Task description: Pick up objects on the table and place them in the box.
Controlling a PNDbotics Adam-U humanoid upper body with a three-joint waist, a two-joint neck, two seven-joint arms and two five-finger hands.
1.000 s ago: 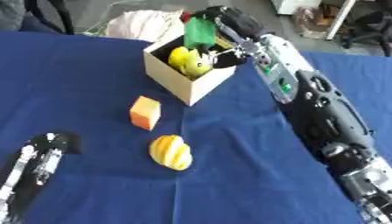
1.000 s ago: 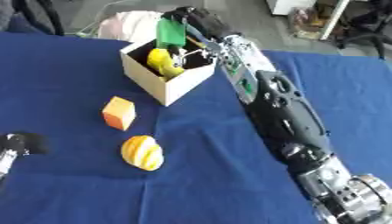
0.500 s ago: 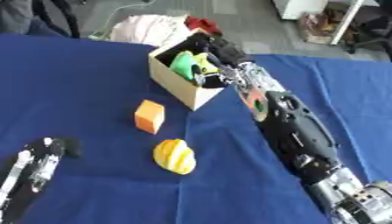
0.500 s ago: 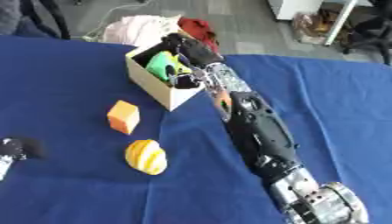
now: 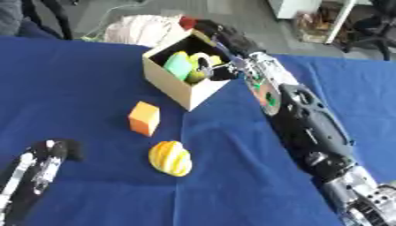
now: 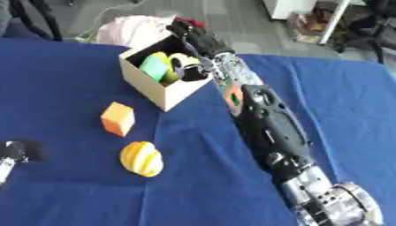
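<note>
The right hand hangs at the far rim of the tan cardboard box, fingers relaxed and empty; a green block sits inside. The orange cube and the yellow striped squash lie apart on bare blue tablecloth, nearer. The left hand hovers near-left, fingers unreadable.

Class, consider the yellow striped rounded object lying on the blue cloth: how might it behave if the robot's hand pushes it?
The yellow striped object looks egg-shaped, so it would probably roll or pivot rather than slide straight. Its smooth-looking skin may slip between fingers. The blue cloth might slow any rolling.
</note>
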